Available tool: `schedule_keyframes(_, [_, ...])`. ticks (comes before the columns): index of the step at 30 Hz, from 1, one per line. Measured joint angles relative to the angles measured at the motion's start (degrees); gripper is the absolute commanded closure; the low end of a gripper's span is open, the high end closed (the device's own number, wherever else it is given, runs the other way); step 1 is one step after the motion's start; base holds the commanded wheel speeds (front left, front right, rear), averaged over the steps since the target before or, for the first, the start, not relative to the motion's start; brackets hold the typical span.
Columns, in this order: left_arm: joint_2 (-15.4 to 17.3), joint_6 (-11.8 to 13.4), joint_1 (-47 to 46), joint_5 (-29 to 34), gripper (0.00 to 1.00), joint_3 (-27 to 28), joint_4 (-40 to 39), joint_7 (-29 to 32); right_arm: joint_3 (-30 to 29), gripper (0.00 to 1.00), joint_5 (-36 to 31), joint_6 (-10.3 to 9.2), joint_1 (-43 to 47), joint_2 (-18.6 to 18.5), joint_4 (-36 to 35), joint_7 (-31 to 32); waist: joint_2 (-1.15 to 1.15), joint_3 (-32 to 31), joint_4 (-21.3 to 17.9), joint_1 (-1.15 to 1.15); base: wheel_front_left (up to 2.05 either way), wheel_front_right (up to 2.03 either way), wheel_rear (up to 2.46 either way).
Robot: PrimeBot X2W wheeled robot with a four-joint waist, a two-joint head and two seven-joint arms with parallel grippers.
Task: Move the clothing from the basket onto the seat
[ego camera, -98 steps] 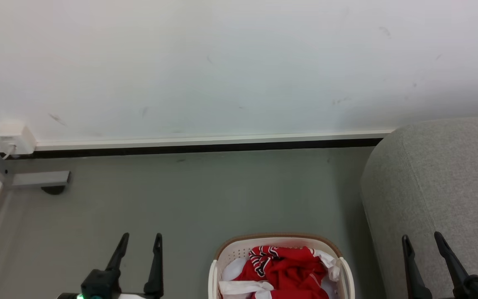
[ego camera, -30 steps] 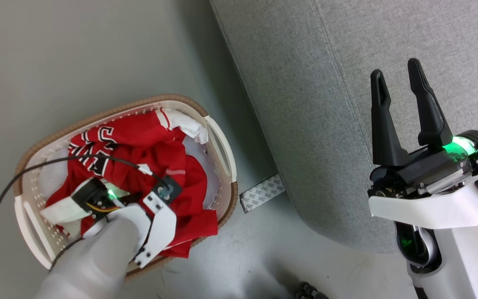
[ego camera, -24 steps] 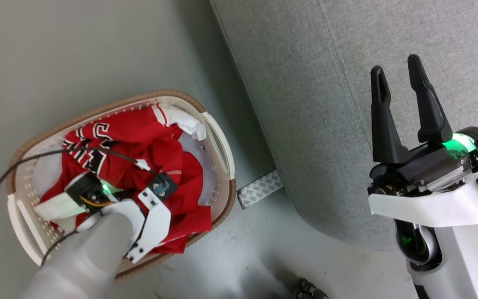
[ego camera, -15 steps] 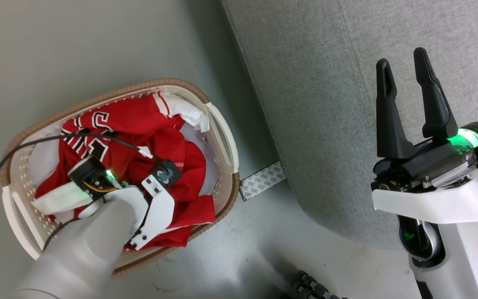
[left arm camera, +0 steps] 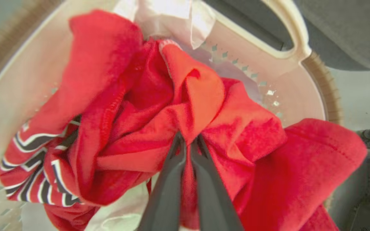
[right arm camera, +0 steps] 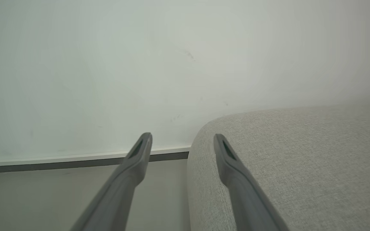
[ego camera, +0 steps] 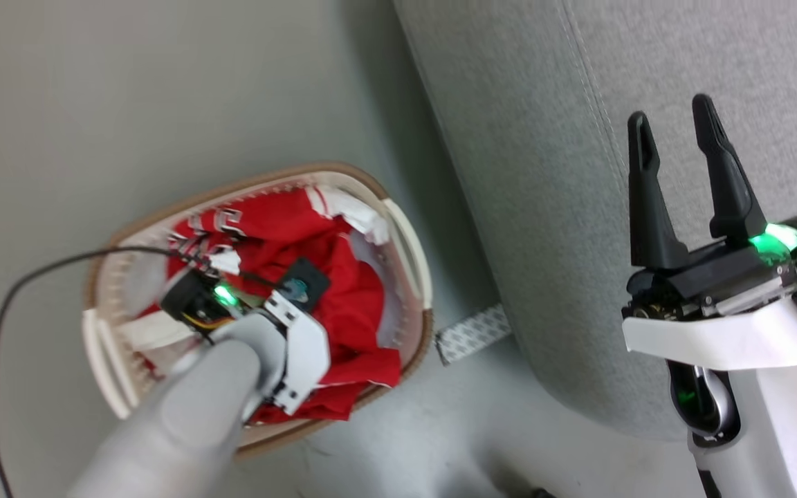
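Grey smooth floor (ego camera: 129, 104) is seen in the head view; on it a small rounded cream-white plastic basket (ego camera: 409, 242) with perforated walls and a brown rim is set just beside a large light grey fabric-upholstered seat (ego camera: 544, 173); crumpled red clothing (ego camera: 360, 311) mixed with white pieces is heaped inside the basket, one edge laid over the rim; a pale left forearm (ego camera: 198, 408) is reached down into the heap; the right hand (ego camera: 670, 111) is held above the seat, its two dark fingers spread with nothing between them; a patterned strip (ego camera: 474, 334) is laid on the floor at the seat's foot.

From the left wrist view, the left hand (left arm camera: 188, 144) is seen closed tight on a fold of the red clothing, within the basket; black-and-white striped trim (left arm camera: 34, 166) is shown at lower left, white cloth (left arm camera: 172, 16) at the top.

From the right wrist view, a pale wall (right arm camera: 108, 64) with white skirting (right arm camera: 75, 158) is faced; the right hand is shown parted and empty, the seat's rounded corner lying under one finger.
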Motion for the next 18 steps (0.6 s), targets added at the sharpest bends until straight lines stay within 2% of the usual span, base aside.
schedule_keyframes(8, [-3.21, 0.59, 6.28, -4.46, 1.00, 1.56, -6.01, -4.99, -3.00, 0.00, -5.26, 0.00, 5.24, 0.07, 2.40, 0.00, 0.00, -8.49, 6.08, 0.00, 0.00, 0.00, 0.00])
schedule_keyframes(18, [-3.60, 2.82, 14.52, -9.27, 1.00, 4.43, -14.64, -10.03, -6.37, 0.00, -8.29, 0.00, 14.55, -0.01, 4.82, -0.01, 0.00, -20.83, 13.82, -0.01, 0.00, 0.00, 0.00])
